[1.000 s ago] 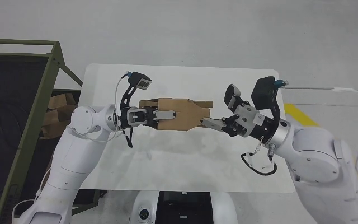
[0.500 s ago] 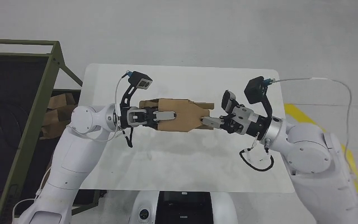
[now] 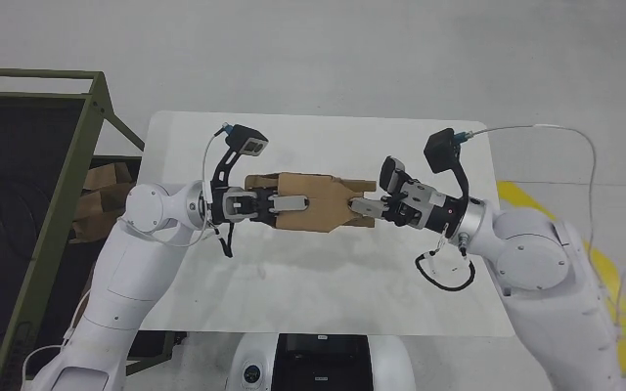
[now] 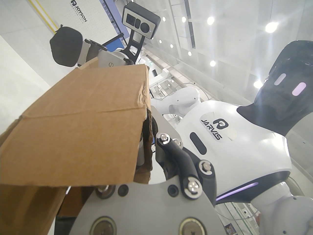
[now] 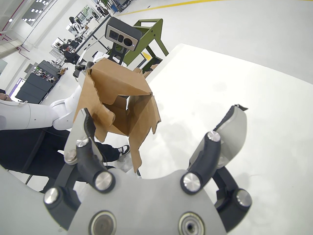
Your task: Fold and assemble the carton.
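Moved leftward: right gripper [image 3: 379, 191], jaws apart, at carton [image 3: 313, 200] end flap [image 5: 104, 121]; left gripper [image 3: 284, 201] clamps carton; we judge flap-folding next.

In the left wrist view the carton [image 4: 80, 128] runs off the frame edge and covers one finger of the left gripper [image 3: 296, 202], its underside and far flaps can't be seen from above, and brown boxes [image 3: 98, 195] sit partly hidden under the table [image 3: 323, 283] edge.
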Action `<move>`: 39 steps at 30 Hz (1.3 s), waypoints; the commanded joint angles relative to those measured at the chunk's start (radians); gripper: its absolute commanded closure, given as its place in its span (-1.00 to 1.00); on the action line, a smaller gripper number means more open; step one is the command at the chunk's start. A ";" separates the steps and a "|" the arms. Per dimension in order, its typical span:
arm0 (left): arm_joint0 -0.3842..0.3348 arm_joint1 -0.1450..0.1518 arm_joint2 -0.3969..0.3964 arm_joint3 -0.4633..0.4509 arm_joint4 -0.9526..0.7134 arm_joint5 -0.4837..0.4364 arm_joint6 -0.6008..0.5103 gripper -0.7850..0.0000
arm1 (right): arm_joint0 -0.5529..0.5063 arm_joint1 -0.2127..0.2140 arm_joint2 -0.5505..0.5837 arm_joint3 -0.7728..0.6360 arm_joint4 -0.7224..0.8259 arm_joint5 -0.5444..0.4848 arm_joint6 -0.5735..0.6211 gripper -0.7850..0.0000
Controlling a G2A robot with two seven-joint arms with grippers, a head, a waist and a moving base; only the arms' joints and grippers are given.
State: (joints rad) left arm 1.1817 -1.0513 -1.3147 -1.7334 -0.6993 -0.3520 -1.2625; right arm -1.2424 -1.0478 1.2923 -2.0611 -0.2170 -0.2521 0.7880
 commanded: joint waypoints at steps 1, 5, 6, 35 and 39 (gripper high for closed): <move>-0.001 0.000 0.002 -0.001 -0.002 -0.003 -0.003 1.00 | 0.006 0.000 -0.005 0.012 0.010 0.003 0.006 -1.00; -0.001 0.000 0.001 -0.001 -0.006 -0.007 -0.005 1.00 | 0.021 -0.002 -0.024 0.034 0.036 0.004 0.026 -1.00; -0.001 0.000 0.001 -0.001 -0.007 -0.008 -0.006 1.00 | 0.025 -0.002 -0.029 0.038 0.045 0.003 0.028 -1.00; 0.006 0.002 -0.011 0.009 -0.010 -0.016 -0.003 1.00 | 0.044 -0.001 -0.060 0.010 0.124 0.014 0.055 0.15; 0.008 0.002 -0.012 0.010 -0.009 -0.015 -0.003 1.00 | 0.039 -0.001 -0.059 0.009 0.160 0.001 0.061 0.18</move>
State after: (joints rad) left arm 1.1892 -1.0491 -1.3265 -1.7239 -0.7095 -0.3670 -1.2656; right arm -1.2020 -1.0487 1.2328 -2.0525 -0.0685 -0.2477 0.8478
